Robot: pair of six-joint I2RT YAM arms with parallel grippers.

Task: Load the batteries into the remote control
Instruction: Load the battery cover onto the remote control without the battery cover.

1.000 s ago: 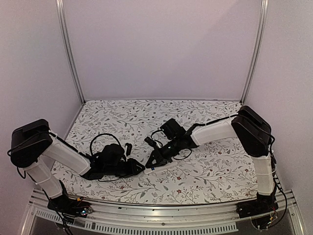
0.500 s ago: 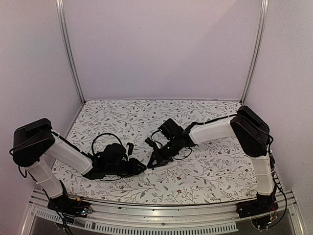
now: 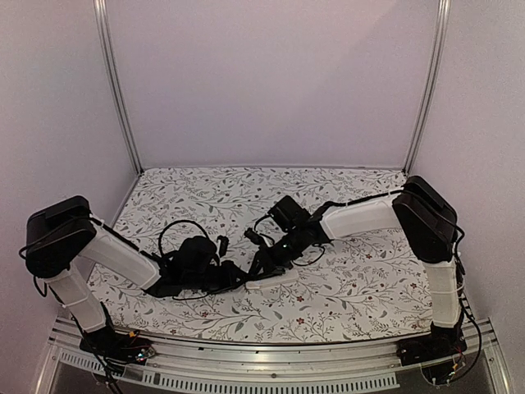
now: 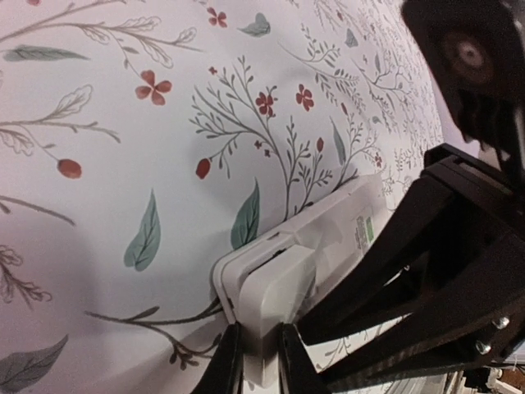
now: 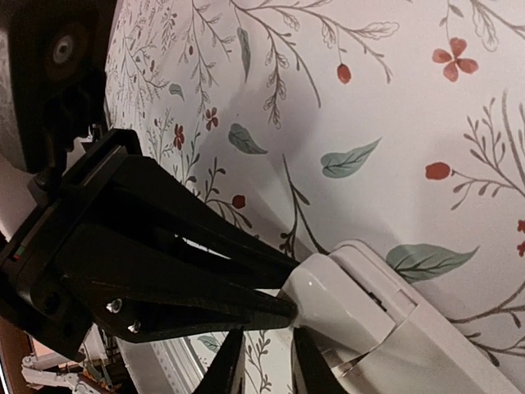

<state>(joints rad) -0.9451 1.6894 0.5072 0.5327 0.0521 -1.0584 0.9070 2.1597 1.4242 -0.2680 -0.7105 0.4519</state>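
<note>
The remote control (image 4: 328, 238) lay flat mid-way along the worktop (image 3: 353, 287), a separate white piece, likely its battery cover, clamped between the left arm's fingers (image 4: 225, 365) at its left end, while the right arm's fingers (image 5: 228, 369) sat nearly together at that same end, and I couldn't tell whether they grasped anything; no batteries showed.

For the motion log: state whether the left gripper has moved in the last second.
Yes. The left gripper has slid slightly right, away from the left frame post, toward the remote control.

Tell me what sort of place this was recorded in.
Probably a lab robot test cell: aluminium frame posts around plain pale walls, a table under floral cloth, and left arm and right arm bolted at its near edge.
</note>
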